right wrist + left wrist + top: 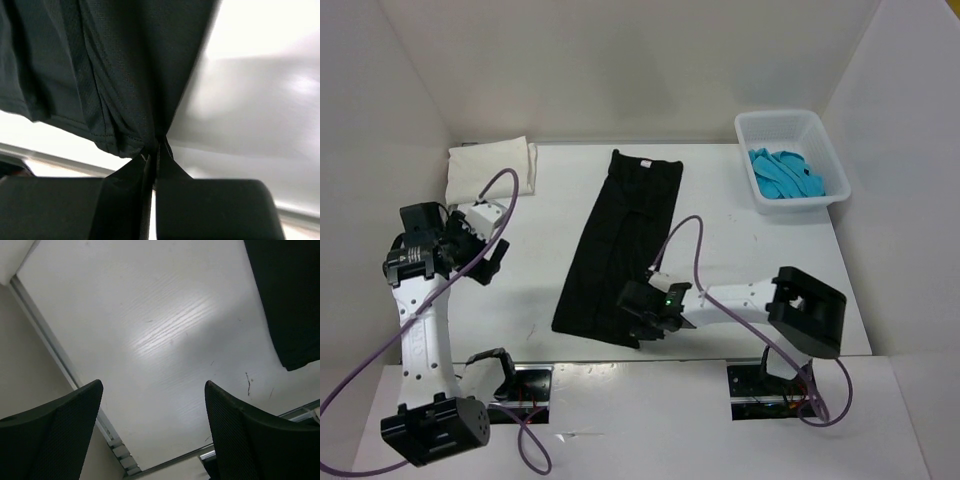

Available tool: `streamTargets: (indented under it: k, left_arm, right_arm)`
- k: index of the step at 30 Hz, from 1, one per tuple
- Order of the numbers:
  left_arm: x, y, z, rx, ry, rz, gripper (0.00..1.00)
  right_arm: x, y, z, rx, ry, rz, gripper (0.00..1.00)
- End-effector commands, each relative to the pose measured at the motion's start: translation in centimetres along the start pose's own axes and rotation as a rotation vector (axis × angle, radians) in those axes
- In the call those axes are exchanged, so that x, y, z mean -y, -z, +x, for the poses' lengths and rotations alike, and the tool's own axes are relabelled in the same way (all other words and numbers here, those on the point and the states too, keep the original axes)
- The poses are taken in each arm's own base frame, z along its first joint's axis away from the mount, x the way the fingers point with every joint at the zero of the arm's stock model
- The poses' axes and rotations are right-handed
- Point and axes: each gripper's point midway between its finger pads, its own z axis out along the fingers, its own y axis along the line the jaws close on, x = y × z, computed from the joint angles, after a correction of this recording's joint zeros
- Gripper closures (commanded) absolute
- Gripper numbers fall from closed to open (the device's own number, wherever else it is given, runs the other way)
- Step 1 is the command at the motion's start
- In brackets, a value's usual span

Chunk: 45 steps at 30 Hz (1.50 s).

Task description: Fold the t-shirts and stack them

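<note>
While the cream-white cloth t-shirt [490, 168] lies folded beyond the wide-open left gripper [485, 250], the right gripper [156, 150] pinches the hem of the half-folded black cloth t-shirt [620, 235]; a turquoise cloth t-shirt [785, 175] waits in a white plastic basket [780, 116] far beyond.

The black t-shirt [620, 240] is matt, fine-knit cloth with a stitched hem. The table [760, 250] is smooth, white, faintly wood-grained, with a soft sheen. The basket [798, 204] is white lattice plastic; the turquoise t-shirt [785, 175] in it, cloth. On the left hand [154, 385] the pads [55, 440] are black, finely dotted.
</note>
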Motion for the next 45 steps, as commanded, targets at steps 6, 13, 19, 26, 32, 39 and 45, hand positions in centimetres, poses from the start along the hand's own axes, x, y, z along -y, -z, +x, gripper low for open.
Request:
streamTargets:
  k: [6, 13, 19, 26, 32, 39, 45]
  left_arm:
    - [4.0, -0.7, -9.4, 0.166, -0.279, 0.157, 0.11]
    - [17.2, -4.4, -10.6, 0.097, -0.839, 0.347, 0.06]
    - [19.7, -7.0, -1.5, 0.087, -1.455, 0.336, 0.04]
    - [25.0, -4.7, 2.7, 0.466, -1.792, 0.594, 0.01]
    - [28.1, -5.6, 7.0, 0.358, -1.872, 0.957, 0.01]
    - [28.9, -7.3, 8.4, 0.37, -1.97, 1.004, 0.08]
    - [29.6, -8.1, 8.4, 0.314, -1.983, 1.084, 0.25]
  right_arm:
    - [7.9, 4.6, 0.4, 0.024, -0.078, 0.092, 0.98]
    - [8.1, 7.3, -0.1, 0.028, -0.085, 0.004, 0.32]
    - [7.2, 9.2, -0.8, 0.054, -0.103, -0.051, 0.29]
    - [7.8, 8.5, -0.8, 0.053, -0.139, -0.051, 0.29]
    - [8.3, 7.8, -0.6, 0.032, -0.156, -0.046, 0.29]
    - [8.4, 7.5, -0.4, 0.023, -0.175, -0.07, 0.29]
    - [9.2, 6.8, 0.1, 0.003, -0.171, -0.031, 0.29]
